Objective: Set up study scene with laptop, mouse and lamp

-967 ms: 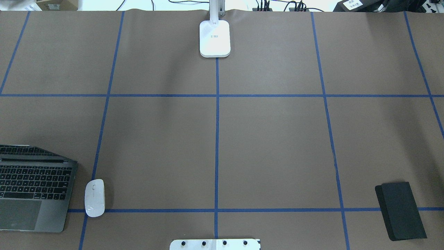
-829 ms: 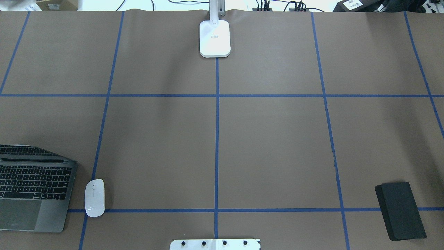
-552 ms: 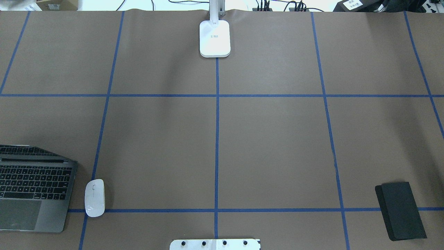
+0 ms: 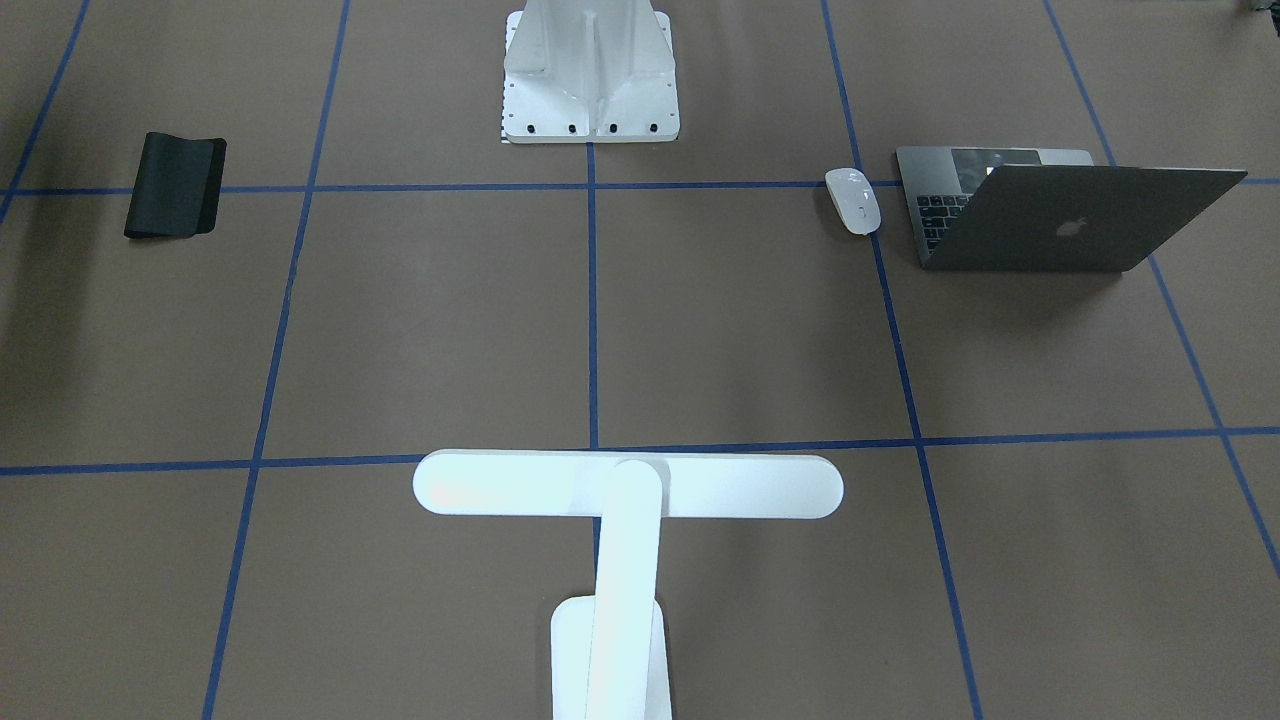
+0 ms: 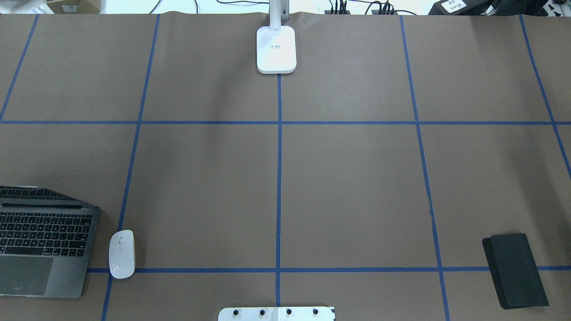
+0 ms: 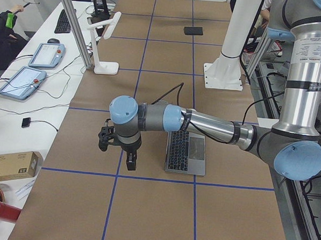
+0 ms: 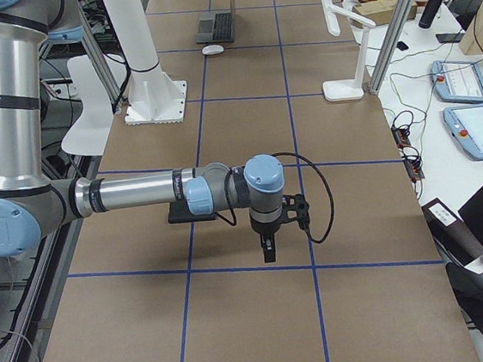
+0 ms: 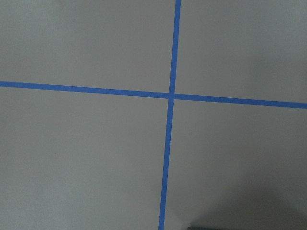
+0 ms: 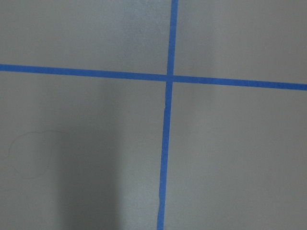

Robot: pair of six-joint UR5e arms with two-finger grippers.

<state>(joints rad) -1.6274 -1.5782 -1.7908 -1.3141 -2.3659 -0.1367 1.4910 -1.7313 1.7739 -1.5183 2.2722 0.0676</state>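
Observation:
The open grey laptop (image 5: pixel 44 249) sits at the table's near left corner; its apple-logo lid shows in the front view (image 4: pixel 1060 220). The white mouse (image 5: pixel 122 254) lies just right of it, but left of it in the front view (image 4: pixel 852 200). The white lamp (image 4: pixel 628 485) stands at the far middle edge, its base (image 5: pixel 276 49) on the centre tape line. My left gripper (image 6: pixel 130 164) hangs beyond the laptop's left side, above the table. My right gripper (image 7: pixel 267 252) hangs beyond the black mat. I cannot tell whether either is open or shut. Both wrist views show only brown paper and blue tape.
A flat black mat (image 5: pixel 515 269) lies at the near right. The white bolted pedestal (image 4: pixel 590 70) stands at the near middle edge. Blue tape lines (image 5: pixel 279 178) grid the brown table cover. Teach pendants (image 7: pixel 460 80) and cables lie on the side bench.

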